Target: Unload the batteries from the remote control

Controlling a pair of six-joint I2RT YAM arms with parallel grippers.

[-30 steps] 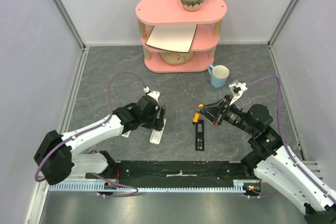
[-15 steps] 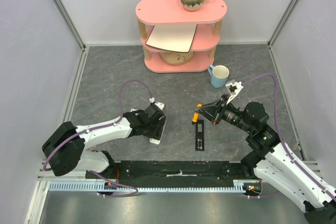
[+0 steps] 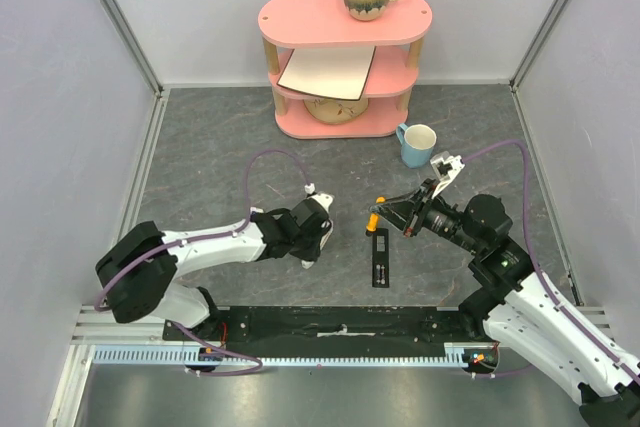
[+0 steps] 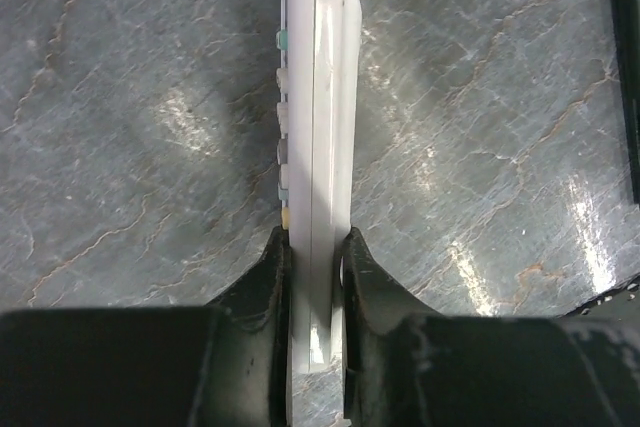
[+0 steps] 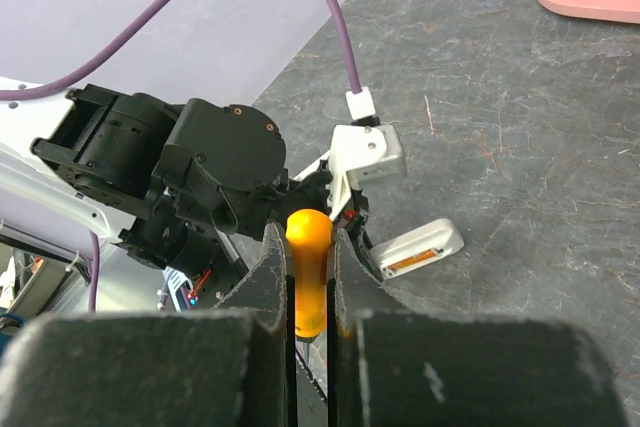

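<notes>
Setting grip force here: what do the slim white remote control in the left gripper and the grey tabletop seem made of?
The slim white remote control looks like smooth, glossy hard plastic, judging by the long highlight along its edge. The grey tabletop is a veined, stone-look surface with a soft sheen; whether it is real stone or a printed mat, I cannot tell.

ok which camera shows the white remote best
Left wrist: the white remote is close up, clamped on edge in the left gripper, buttons visible along one side. Top external mostly hides it under that gripper. Right wrist shows only one end, small, in the background.
</notes>
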